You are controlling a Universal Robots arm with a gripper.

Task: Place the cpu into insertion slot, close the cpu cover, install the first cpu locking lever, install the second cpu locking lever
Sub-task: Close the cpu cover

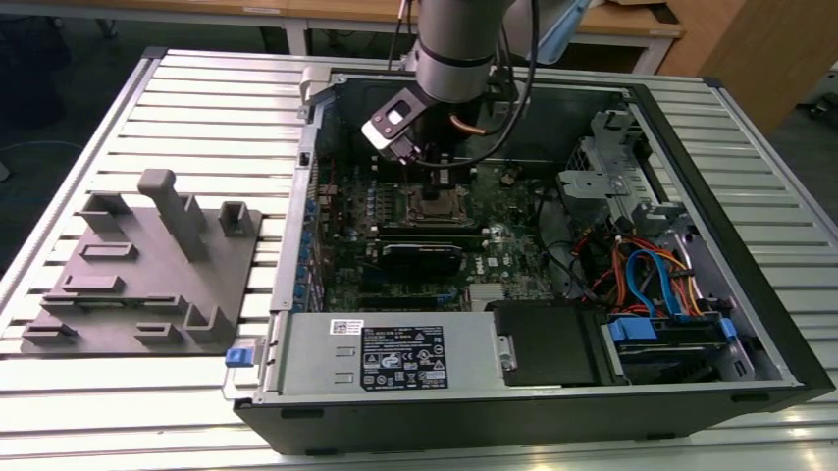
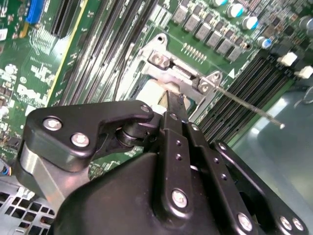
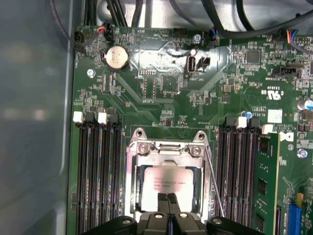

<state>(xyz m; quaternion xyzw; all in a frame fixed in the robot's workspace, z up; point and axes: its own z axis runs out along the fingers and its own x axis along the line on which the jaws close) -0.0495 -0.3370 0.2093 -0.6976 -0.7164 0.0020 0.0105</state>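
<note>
The cpu (image 3: 167, 177), a silver-grey square chip, lies in the insertion slot (image 3: 131, 188) on the green motherboard. The cpu cover (image 3: 166, 149), a silvery frame with a window, lies down over it. My gripper (image 3: 168, 198) is shut, its black fingertips pressed together directly over the chip's edge with nothing between them. In the second wrist view the gripper (image 2: 172, 99) points down at the cpu cover (image 2: 172, 73). A thin locking lever (image 3: 214, 182) sticks out beside the socket, and the locking lever (image 2: 247, 106) reaches over the memory slots. In the exterior view the gripper (image 1: 434, 182) hangs above the insertion slot (image 1: 430, 206).
Black memory slots (image 3: 98, 176) flank the socket on both sides. A long black card (image 1: 419, 257) and a power supply (image 1: 392, 355) sit toward the front of the open case. Cables and drive bays (image 1: 654, 285) fill the exterior view's right. A grey fixture plate (image 1: 137, 280) lies on the exterior view's left.
</note>
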